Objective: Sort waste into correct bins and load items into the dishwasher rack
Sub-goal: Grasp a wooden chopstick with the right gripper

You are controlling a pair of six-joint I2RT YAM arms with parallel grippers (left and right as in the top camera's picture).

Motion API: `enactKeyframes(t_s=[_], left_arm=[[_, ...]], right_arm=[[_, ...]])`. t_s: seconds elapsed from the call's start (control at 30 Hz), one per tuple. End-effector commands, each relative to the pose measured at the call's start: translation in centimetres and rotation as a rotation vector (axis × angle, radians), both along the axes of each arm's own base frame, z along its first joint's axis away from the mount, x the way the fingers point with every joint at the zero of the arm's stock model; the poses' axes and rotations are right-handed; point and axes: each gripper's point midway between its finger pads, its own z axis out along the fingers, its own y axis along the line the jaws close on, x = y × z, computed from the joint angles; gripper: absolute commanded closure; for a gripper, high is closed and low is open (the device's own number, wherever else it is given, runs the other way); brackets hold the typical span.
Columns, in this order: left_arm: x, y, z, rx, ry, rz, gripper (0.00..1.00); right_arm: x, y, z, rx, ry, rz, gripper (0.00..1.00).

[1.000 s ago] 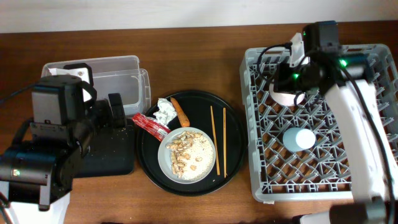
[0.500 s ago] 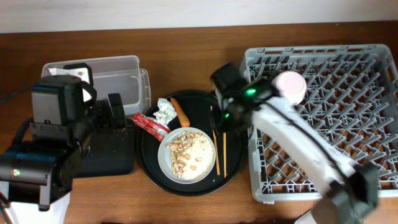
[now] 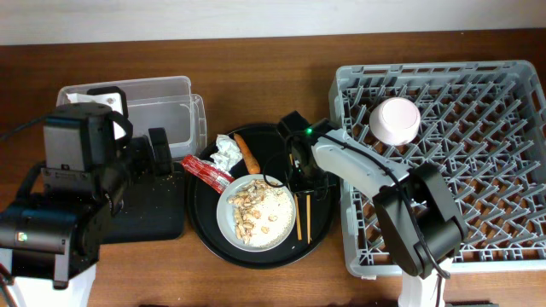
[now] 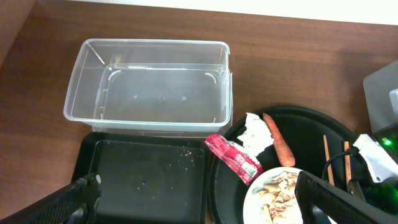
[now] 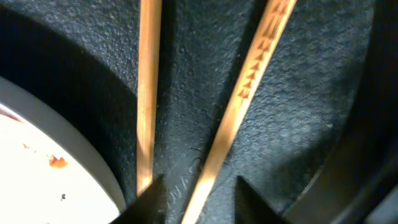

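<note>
The large square grey plastic dishwasher rack [image 3: 478, 213] stands just right of the right gripper [image 5: 194, 198] and holds a white bowl [image 3: 394, 119]. That gripper is low over the large round black tray [image 3: 205, 217], spread around one of the two thin wooden chopsticks [image 5: 148, 93]. To its left on that tray is a round pale plate [image 3: 277, 223] carrying beige crumbly scraps [image 3: 247, 209]. Beyond the plate lie an orange carrot piece [image 3: 246, 152], a crumpled white tissue [image 3: 226, 153] and a red foil wrapper [image 3: 205, 172]. The left gripper [image 4: 199, 205], spread wide, hangs over the shallow black rectangular tray [image 4: 149, 180], which is dotted with crumbs. The clear plastic rectangular tub [image 4: 149, 96] stands beyond it on the wooden worktop [image 3: 256, 77].
</note>
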Motion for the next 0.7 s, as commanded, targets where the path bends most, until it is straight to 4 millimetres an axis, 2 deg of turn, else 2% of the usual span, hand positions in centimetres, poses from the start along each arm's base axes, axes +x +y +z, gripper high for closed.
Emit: enactKeyframes(t_s=[0.0, 0.03, 0.13, 0.23, 0.37, 0.47, 0.57, 0.6, 0.67], left_arm=[[0.0, 0.4, 0.4, -0.001, -0.013, 0.023, 0.00], [0.0, 0.4, 0.4, -0.001, -0.013, 0.023, 0.00], [0.0, 0.4, 0.4, -0.001, -0.013, 0.023, 0.00], [0.0, 0.4, 0.4, -0.001, -0.013, 0.023, 0.00], [0.0, 0.4, 0.4, -0.001, -0.013, 0.023, 0.00], [0.0, 0.4, 0.4, -0.001, -0.013, 0.023, 0.00], [0.0, 0.4, 0.4, -0.001, -0.013, 0.023, 0.00], [0.0, 0.3, 0.4, -0.001, -0.013, 0.023, 0.00], [0.0, 0.3, 0.4, -0.001, -0.013, 0.023, 0.00]], right_arm=[[0.5, -0.8, -0.2, 0.014, 0.017, -0.066, 0.69], [0.6, -1.0, -0.2, 0.016, 0.020, -0.083, 0.69], [0.8, -0.8, -0.2, 0.043, 0.030, -0.129, 0.77], [0.7, -0.7, -0.2, 0.047, 0.036, -0.160, 0.76], [0.6, 1.3, 0.0, 0.142, 0.068, -0.206, 0.75], [1.2, 1.5, -0.9, 0.140, 0.062, -0.265, 0.75], [1.2, 0.7, -2.4, 0.077, 0.069, -0.318, 0.80], [1.2, 0.6, -2.8, 0.069, 0.075, -0.319, 0.84], [1.1, 0.5, -2.9, 0.065, 0.079, -0.319, 0.85]])
